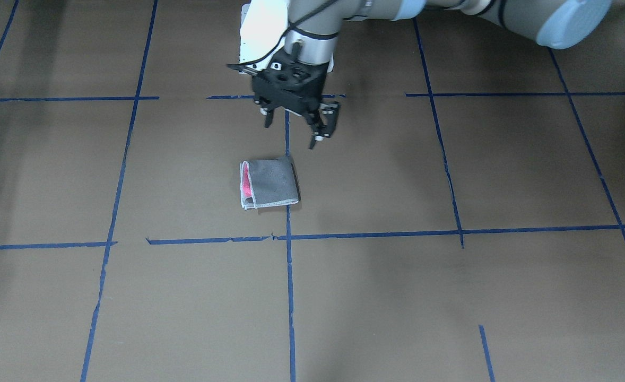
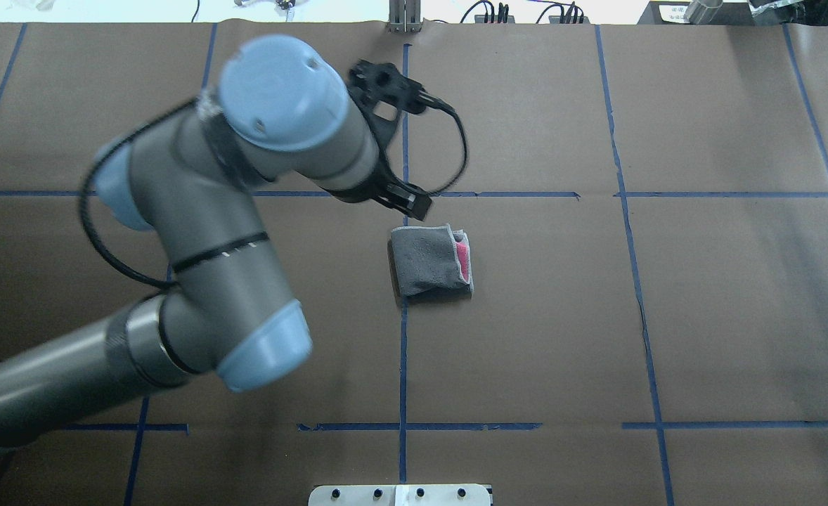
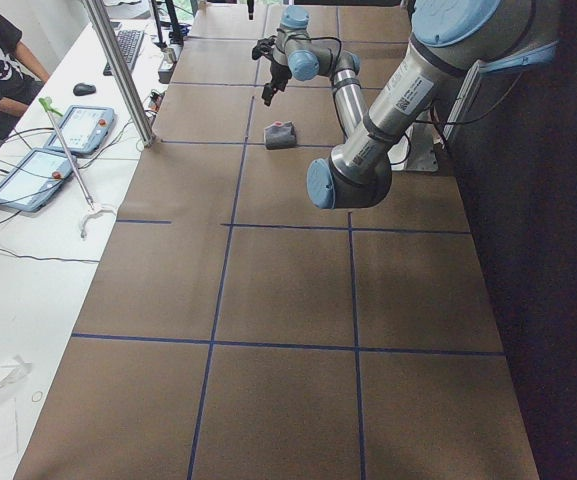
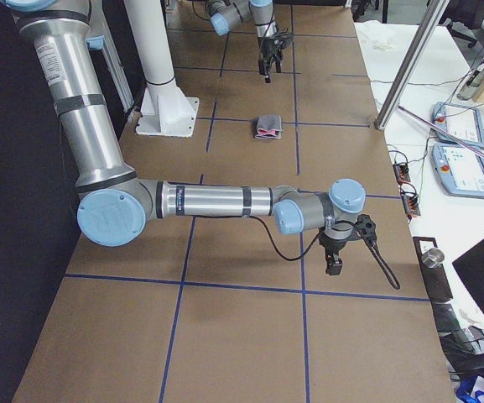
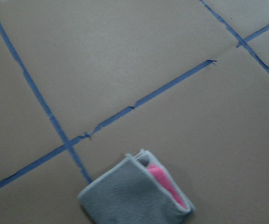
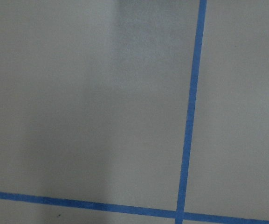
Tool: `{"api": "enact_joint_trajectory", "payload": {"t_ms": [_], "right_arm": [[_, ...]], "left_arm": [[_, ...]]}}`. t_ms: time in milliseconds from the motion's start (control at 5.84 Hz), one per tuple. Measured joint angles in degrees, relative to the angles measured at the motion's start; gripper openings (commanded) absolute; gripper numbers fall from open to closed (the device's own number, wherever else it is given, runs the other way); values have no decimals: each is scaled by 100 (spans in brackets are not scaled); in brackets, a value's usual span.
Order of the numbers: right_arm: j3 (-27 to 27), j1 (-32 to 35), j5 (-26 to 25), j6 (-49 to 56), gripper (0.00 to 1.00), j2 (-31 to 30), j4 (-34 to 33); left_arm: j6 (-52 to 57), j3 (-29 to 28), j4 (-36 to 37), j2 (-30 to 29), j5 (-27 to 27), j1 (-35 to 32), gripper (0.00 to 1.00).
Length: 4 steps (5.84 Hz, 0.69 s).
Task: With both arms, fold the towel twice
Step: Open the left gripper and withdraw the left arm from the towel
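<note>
Towel (image 1: 268,183) lies flat mid-counter (image 1: 450,297), already a small near-square packet, grey face out, so no real long axis. Its closed fold is toward the robot's left and sits over a blue tape line (image 1: 290,276). The open layered edge with pink showing faces the robot's right. Left hand (image 1: 292,132) hangs above it, clear of the cloth and not touching, fingers spread wide with nothing between them. It is offset slightly to the fold side, so the towel sits below the hand and a bit to the robot's right. Left arm (image 2: 224,232) is by far the nearer one. Right hand (image 4: 334,262) is well apart, low over the counter toward the robot's right end near the operators' edge. It shows clearly only in the right side view, so whether it is spread or closed I cannot tell. Judgement: both folds look done, so the next move is likely a lift-away and not another grasp. Any tidy-up pinch would need the open pink edge, on the far side from the left hand's offset. View differences: the front view shows the spread empty fingers, while overhead mostly buries the hand under the arm. The left wrist view catches the stacked layers and pink pocket at its bottom edge. The right wrist view shows only bare counter and tape, no towel.
</note>
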<state>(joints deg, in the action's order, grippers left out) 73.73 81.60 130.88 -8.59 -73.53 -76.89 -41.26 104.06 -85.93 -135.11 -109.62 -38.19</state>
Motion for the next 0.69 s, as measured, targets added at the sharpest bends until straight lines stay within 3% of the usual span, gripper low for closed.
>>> {"api": "enact_joint_trajectory", "payload": {"t_ms": [343, 685], "right_arm": [[1, 4, 101, 9, 100, 47, -8], [-2, 9, 146, 15, 100, 54, -17]], "left_arm": [[651, 352, 121, 1139, -1759, -1504, 100], [2094, 256, 396, 2086, -2601, -2782, 100]]}}
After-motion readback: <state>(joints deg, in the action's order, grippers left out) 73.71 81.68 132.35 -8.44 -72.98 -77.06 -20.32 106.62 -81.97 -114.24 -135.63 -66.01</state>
